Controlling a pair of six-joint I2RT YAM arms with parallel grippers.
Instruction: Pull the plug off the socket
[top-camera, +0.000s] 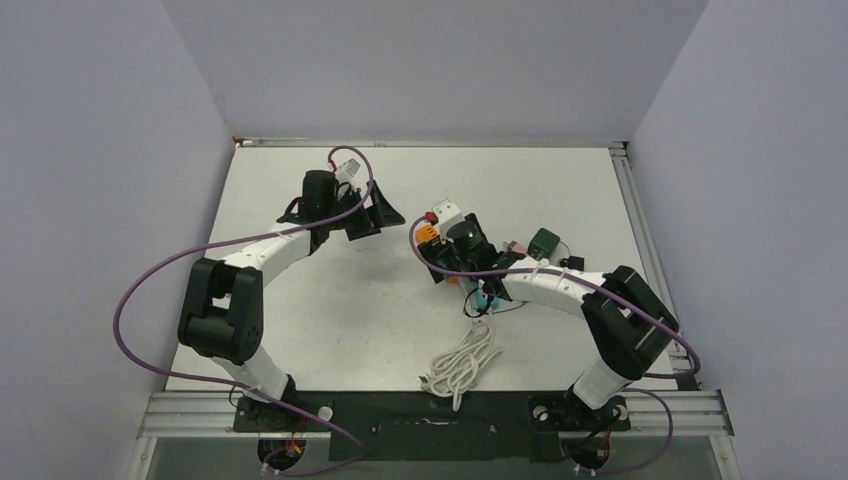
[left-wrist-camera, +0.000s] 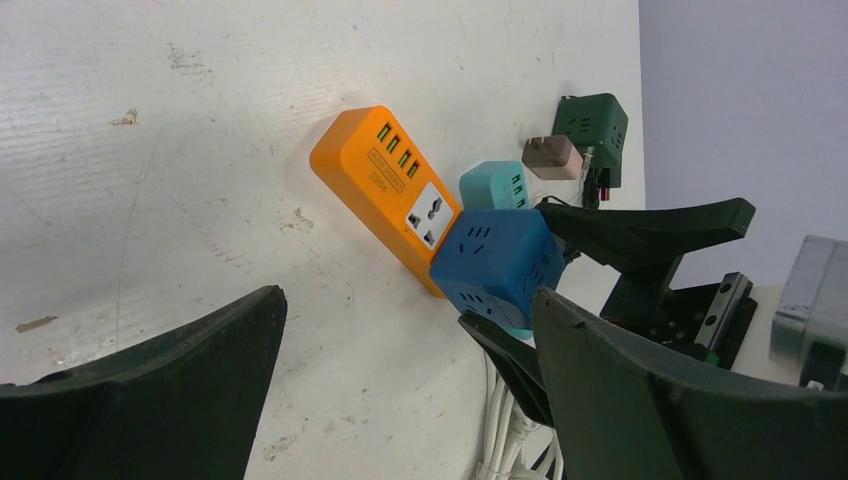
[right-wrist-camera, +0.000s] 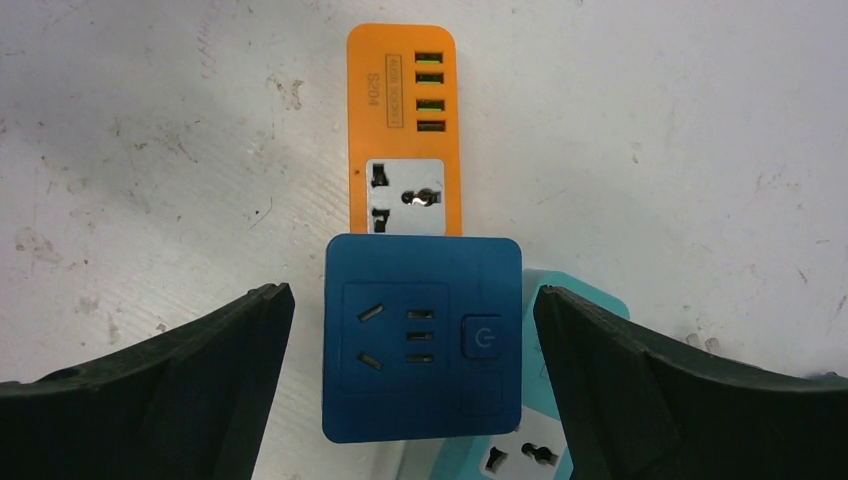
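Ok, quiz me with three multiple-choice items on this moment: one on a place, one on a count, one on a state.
1. Where does the blue plug sit?
A) on one end of the orange power strip
B) lying apart from every strip
C) held up off the table

2. How many green ports show on the orange power strip?
A) two
B) four
C) six

3. How is the right tool?
A) shut on the plug
B) open, straddling the plug
C) open, well away from the plug

Answers:
1 A: the plug covers the strip's lower end in the right wrist view.
2 B: four slots stand in one column.
3 B: gaps show on both sides between the tool and the plug.
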